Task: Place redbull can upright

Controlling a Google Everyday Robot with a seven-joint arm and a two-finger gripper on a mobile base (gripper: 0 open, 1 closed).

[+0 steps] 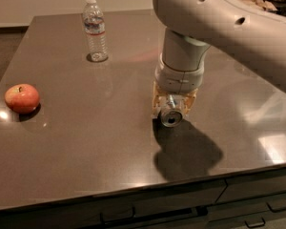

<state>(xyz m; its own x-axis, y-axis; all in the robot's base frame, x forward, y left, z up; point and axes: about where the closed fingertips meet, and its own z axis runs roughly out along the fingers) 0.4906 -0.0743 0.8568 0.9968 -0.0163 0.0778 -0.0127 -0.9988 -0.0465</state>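
Note:
The redbull can (171, 117) lies on its side on the dark table (86, 142), right of centre, with its round silver end facing the camera. My gripper (173, 105) hangs straight down from the big white arm (214, 18) and sits over the can. Its tan fingers (156, 103) stand on either side of the can and are closing in on it. Most of the can's body is hidden behind the fingers.
A clear plastic water bottle (95, 30) stands upright at the back left. A red apple (22, 98) rests near the left edge. The table's front edge runs along the bottom, with drawers (257, 204) below it.

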